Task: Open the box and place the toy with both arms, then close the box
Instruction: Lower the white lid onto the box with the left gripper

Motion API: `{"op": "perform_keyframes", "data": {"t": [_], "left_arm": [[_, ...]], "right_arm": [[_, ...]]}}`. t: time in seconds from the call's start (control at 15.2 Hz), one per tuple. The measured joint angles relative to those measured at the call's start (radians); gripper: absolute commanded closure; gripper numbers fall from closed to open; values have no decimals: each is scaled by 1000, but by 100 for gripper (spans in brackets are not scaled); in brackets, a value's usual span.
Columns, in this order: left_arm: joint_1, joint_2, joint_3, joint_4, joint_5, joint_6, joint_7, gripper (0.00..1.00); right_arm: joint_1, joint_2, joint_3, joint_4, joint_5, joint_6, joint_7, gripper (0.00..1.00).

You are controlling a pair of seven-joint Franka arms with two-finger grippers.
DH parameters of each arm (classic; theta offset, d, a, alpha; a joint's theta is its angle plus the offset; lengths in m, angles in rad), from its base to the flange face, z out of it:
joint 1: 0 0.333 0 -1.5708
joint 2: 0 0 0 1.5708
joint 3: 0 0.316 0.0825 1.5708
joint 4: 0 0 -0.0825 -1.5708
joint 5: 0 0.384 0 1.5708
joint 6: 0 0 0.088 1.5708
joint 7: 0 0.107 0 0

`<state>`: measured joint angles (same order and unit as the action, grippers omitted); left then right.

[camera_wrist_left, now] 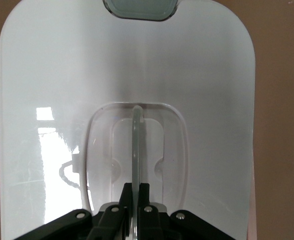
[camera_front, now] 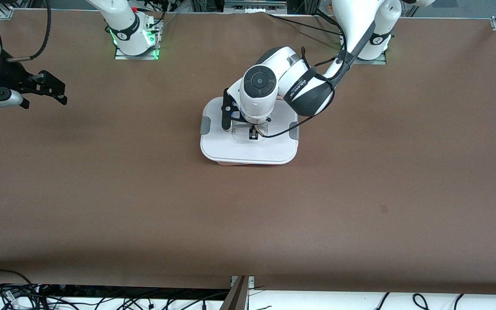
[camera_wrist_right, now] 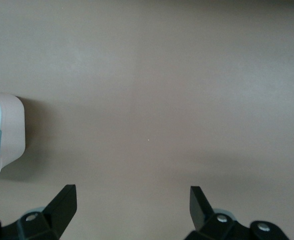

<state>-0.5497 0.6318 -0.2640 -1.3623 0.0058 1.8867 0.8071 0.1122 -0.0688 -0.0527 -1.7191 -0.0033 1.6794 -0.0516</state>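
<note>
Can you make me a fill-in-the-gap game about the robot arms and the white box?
1. The left pincer is shut on the clear ___ in the middle of the lid.
2. The box has two grey ___, one on each side.
3. The right pincer hangs over the bare brown table with its fingers ___.

Missing words: handle; clips; open
</note>
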Motion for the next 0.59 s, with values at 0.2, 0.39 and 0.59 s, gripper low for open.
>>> {"op": "perform_keyframes", "data": {"t": [0.2,0.39,0.59], "left_arm": [[0,-1,0,0,0,-17,-33,100],[-12,-3,-2,-1,0,-32,-117,100],[-20,-4,-1,-4,0,-41,-153,100]], "right_arm": [[-1,-1,2,1,-1,-2,24,0],[0,-3,29,8,-2,-4,55,0],[0,-4,39,11,-3,-28,58,0]]}}
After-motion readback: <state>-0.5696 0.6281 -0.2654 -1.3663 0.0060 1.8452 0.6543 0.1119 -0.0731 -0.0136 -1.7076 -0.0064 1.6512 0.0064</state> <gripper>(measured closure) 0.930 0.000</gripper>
